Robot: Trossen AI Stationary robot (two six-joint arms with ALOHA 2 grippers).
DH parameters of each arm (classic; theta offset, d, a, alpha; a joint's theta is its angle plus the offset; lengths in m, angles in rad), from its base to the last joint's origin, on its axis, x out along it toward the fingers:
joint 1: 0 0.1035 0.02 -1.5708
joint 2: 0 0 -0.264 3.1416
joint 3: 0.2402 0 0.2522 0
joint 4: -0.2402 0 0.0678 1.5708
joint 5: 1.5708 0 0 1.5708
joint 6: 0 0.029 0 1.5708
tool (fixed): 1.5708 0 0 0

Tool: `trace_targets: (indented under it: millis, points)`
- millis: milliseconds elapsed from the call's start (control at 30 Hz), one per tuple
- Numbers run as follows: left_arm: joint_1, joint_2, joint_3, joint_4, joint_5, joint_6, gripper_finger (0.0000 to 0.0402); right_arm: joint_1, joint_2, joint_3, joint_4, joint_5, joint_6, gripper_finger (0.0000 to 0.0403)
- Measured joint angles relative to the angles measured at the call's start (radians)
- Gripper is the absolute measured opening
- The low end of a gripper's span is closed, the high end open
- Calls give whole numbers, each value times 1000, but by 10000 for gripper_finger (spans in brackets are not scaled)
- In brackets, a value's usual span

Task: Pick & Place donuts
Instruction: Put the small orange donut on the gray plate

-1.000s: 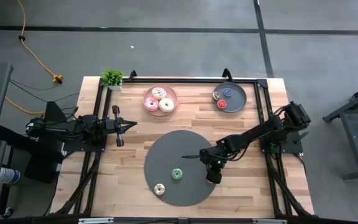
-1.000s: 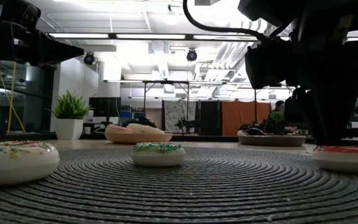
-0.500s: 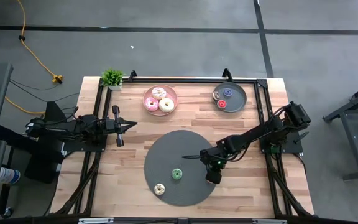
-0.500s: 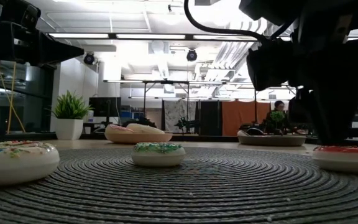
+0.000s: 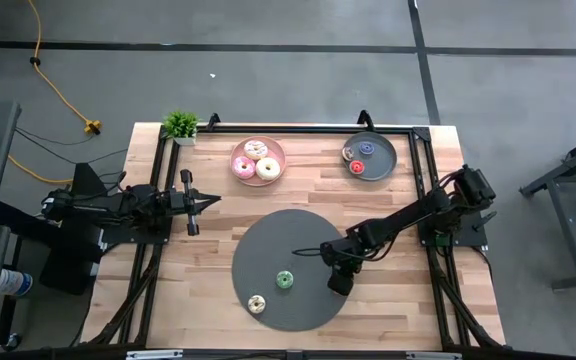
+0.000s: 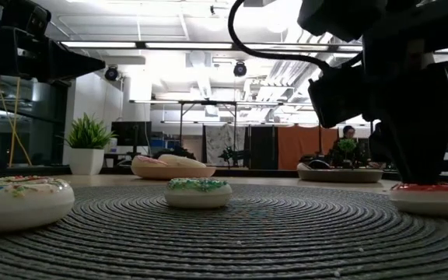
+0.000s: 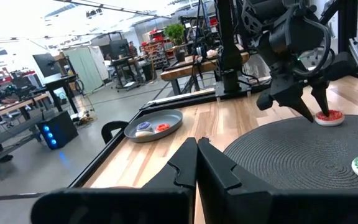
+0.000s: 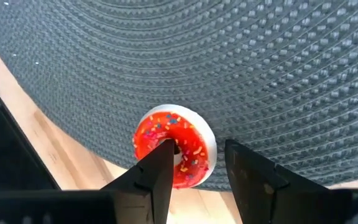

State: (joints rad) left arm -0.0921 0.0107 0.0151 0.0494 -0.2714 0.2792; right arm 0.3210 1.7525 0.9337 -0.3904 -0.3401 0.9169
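Observation:
A red-frosted donut (image 8: 188, 138) lies flat on the dark round mat (image 5: 268, 240), near the mat's right edge. My right gripper (image 8: 197, 154) points steeply down at it, open, astride one side of its ring. A green donut (image 5: 285, 280) and a cream sprinkled donut (image 5: 257, 304) also lie on the mat. My left gripper (image 7: 196, 163) is shut and empty, held level above the table's left side. My right gripper comes at the red donut from above, slanting down. One fingertip (image 8: 161, 152) stands at the donut's hole and the other (image 8: 241, 158) outside its rim (image 8: 211, 149). I cannot tell whether either finger touches it. The donut lies flat on the mat.
At the far edge a pink plate (image 5: 281, 150) holds three larger donuts, and a grey plate (image 5: 389, 150) holds a red and a blue one. A small potted plant (image 5: 180, 125) stands at the far left corner. Black frame rails run along the table's sides.
My right gripper has rolled a little about the line it points along while staying over the red donut. The donut lies where it was.

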Motion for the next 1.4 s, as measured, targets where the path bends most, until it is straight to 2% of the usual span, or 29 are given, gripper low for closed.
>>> trace_targets:
  millis: [267, 633, 967, 1133, 1400]
  points:
    - [0, 0, 0, 0, 0, 0, 0, 0, 2, 0, 1, 29, 3, 128]
    - [0, 0, 0, 0, 0, 0, 0, 0, -1, 0, 32, 35, 3, 68]
    - [0, 0, 0, 0, 0, 0, 0, -16, -67, 2, 172, 52, 28, 36]
    - [0, 0, 0, 0, 0, 0, 0, -50, -115, 3, 186, 123, 46, 37]
    - [0, 0, 0, 0, 0, 0, 0, -167, -162, 3, 165, 262, 68, 39]
